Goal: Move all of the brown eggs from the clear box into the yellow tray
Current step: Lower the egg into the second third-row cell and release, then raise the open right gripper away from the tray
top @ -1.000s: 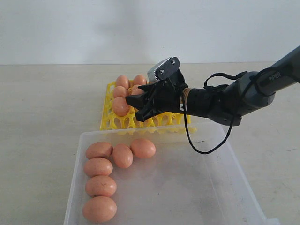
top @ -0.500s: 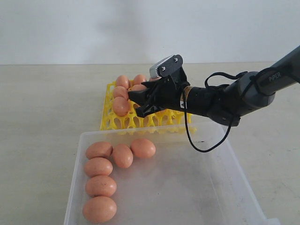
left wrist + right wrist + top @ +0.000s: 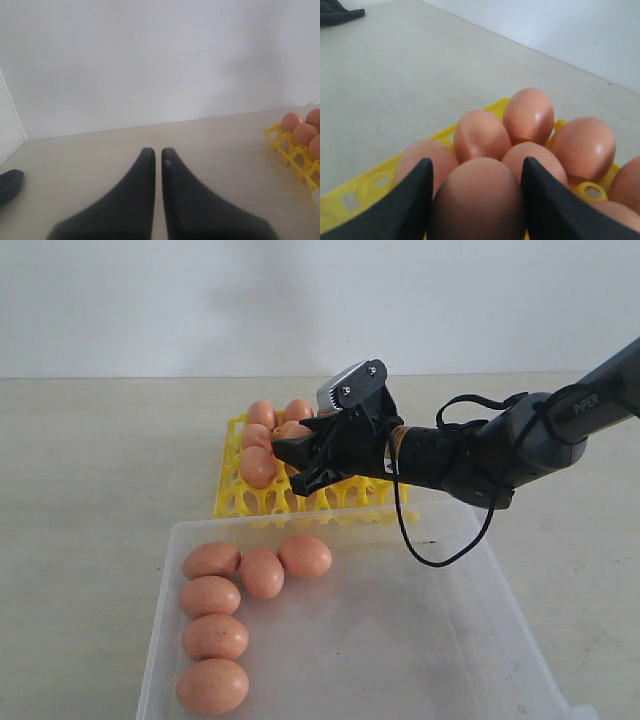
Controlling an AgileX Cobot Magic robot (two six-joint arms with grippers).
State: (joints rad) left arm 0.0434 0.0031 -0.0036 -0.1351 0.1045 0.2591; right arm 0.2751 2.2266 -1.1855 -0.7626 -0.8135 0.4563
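Note:
The yellow tray point(image 3: 262, 502) sits behind the clear box point(image 3: 480, 560) and holds several brown eggs point(image 3: 257, 466) along its left side. Several more brown eggs point(image 3: 262, 572) lie in the left part of the box. My right gripper point(image 3: 290, 452) hovers over the tray, shut on one brown egg point(image 3: 479, 200), with a black finger point(image 3: 412, 200) on each side of it. Tray eggs point(image 3: 529, 115) sit just beyond it. My left gripper point(image 3: 158, 152) is shut with nothing in it, well above bare table. From there the tray's corner point(image 3: 292, 150) shows at the edge.
A black cable point(image 3: 430, 550) loops down from the right arm over the box's far rim. A dark cloth-like object point(image 3: 337, 12) lies far off on the beige table point(image 3: 100, 460). A white wall stands behind.
My right gripper, still holding the egg, has stayed at about the same height over the tray's left side. The eggs in the box have not moved.

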